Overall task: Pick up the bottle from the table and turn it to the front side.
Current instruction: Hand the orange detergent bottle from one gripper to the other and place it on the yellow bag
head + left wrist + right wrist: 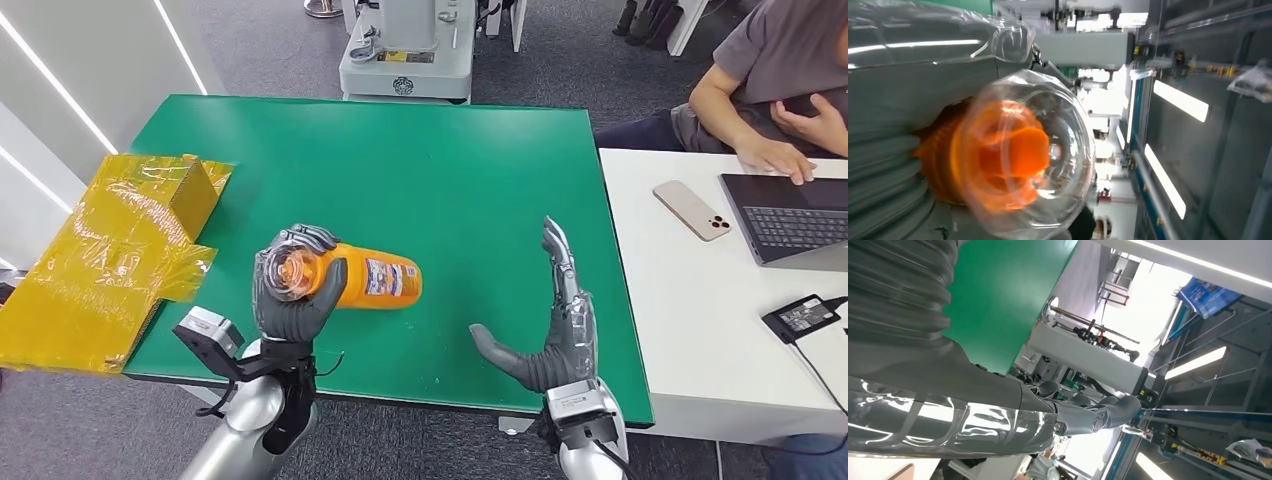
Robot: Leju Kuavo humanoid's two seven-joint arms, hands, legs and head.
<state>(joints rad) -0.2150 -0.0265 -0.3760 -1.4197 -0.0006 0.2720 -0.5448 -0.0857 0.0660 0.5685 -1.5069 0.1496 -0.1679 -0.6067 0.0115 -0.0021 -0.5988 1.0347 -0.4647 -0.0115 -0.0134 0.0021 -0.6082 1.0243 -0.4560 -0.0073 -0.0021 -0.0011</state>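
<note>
Lying sideways in the left robot hand (292, 290), the orange bottle (375, 281) shows a blue-and-white label, its writing too small to read; fingers wrap its clear-capped end. Beside it over the green bench (420, 150), the right robot hand (553, 325) stands spread, holding nothing.

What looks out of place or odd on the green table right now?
Nothing looks spilled or broken. The orange bottle lies on its side, gripped at its clear-capped end by the left hand. Crumpled yellow plastic wrap hangs over the green table's left edge. The right hand is empty.
</note>
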